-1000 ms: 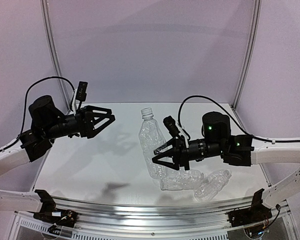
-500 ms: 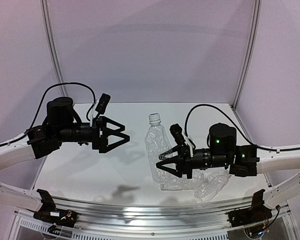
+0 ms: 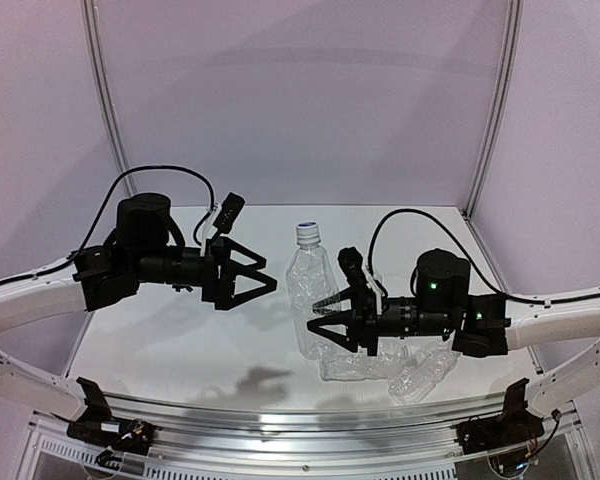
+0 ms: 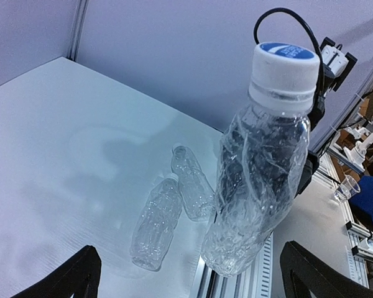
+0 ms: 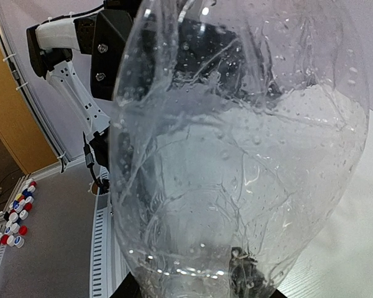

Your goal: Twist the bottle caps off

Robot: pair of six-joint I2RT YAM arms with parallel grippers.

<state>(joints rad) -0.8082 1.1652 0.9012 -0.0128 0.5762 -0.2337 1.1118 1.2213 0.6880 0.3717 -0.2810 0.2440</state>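
White table (image 3: pixel 160 350): matte surface, evenly lit, with soft shadows. Pale lilac panels enclose it on three sides: back wall (image 3: pixel 300 100), left wall (image 3: pixel 30 120), right wall (image 3: pixel 570 150). Metal posts (image 3: pixel 494 100) stand at the far corners. A ribbed metal rail (image 3: pixel 300 420) runs along the near edge. The right wrist view shows a grey tabletop (image 5: pixel 50 254) and a brown wooden panel (image 5: pixel 12 118).
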